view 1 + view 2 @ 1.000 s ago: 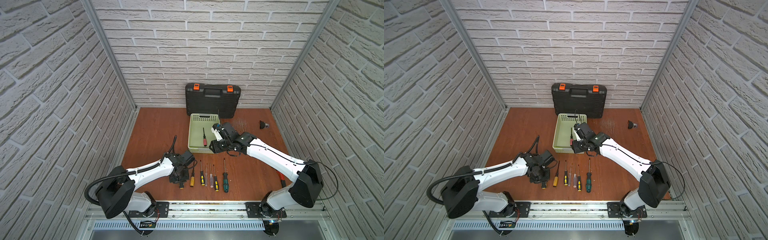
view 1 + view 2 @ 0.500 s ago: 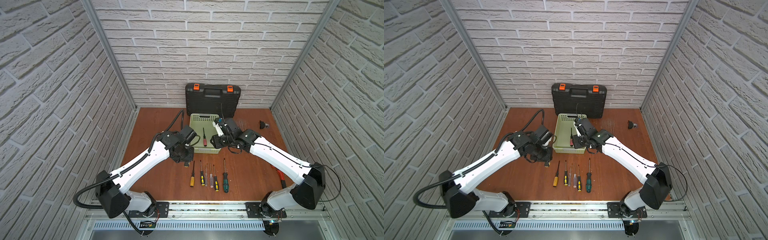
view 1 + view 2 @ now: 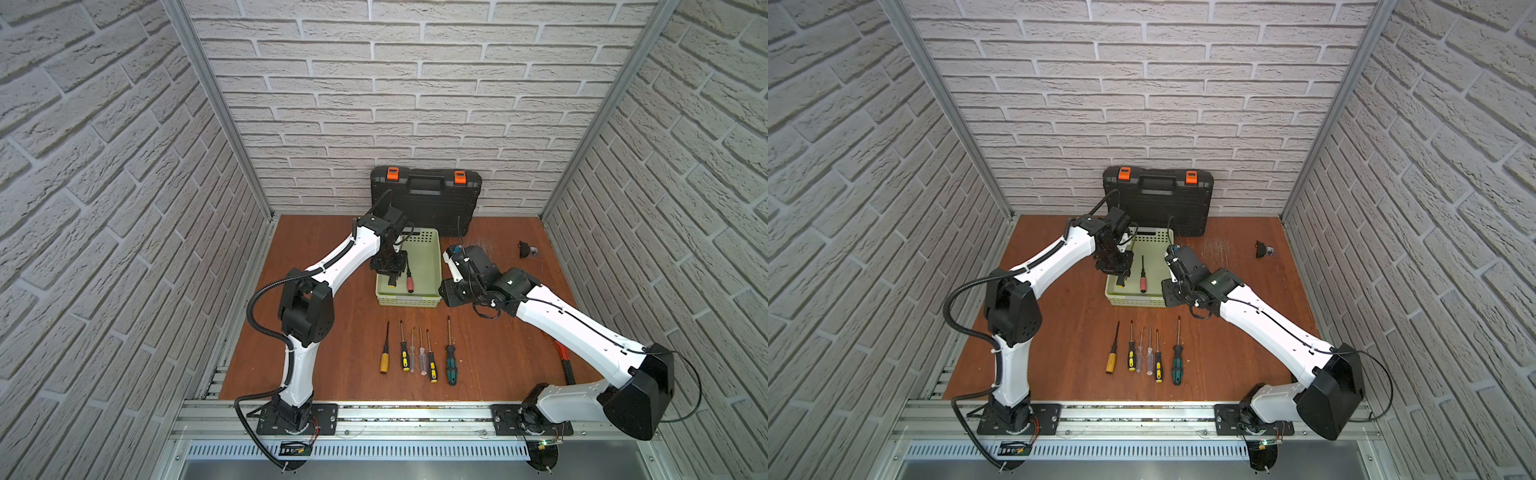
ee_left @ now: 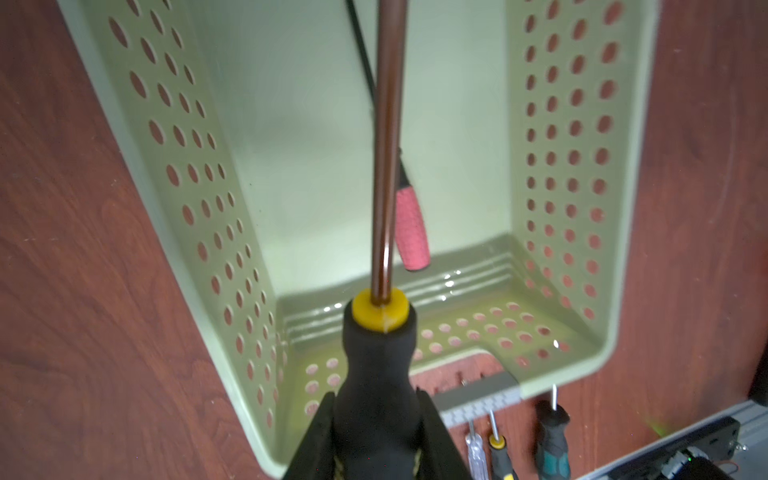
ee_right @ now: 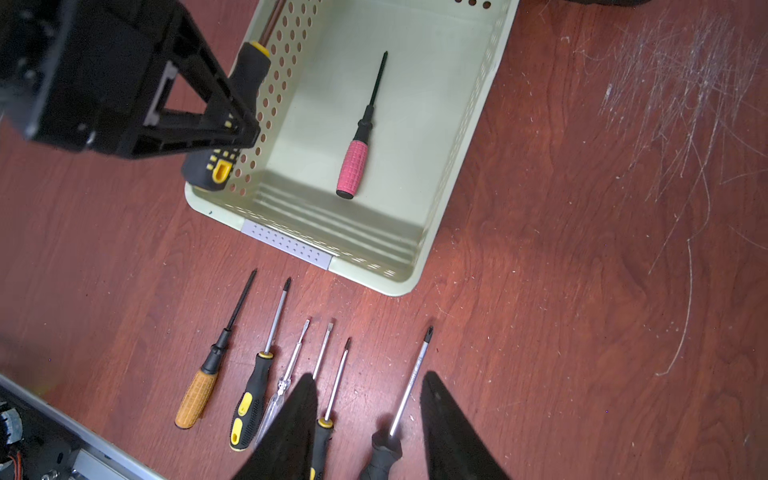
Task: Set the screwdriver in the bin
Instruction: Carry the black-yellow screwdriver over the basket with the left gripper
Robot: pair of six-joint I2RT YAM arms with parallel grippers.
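The pale green bin (image 3: 437,266) (image 3: 1133,301) stands mid-table, and a pink-handled screwdriver (image 3: 410,284) (image 5: 352,168) lies inside it. My left gripper (image 3: 390,266) (image 4: 376,399) is shut on the black handle of a black-and-yellow screwdriver (image 4: 378,374) (image 5: 249,70). It holds that screwdriver above the bin's left side, shaft pointing toward the back wall. My right gripper (image 3: 451,293) (image 5: 368,376) hovers open beside the bin's front right corner, with nothing between its fingers.
Several screwdrivers (image 3: 419,353) lie in a row on the table in front of the bin. A black tool case (image 3: 426,199) leans against the back wall. A small black object (image 3: 525,249) sits at the back right. A red-handled tool (image 3: 563,361) lies under the right arm.
My left arm has raised the black-and-yellow screwdriver it already held beside the left end of the front row and carried it back over the bin. The right gripper has barely shifted.
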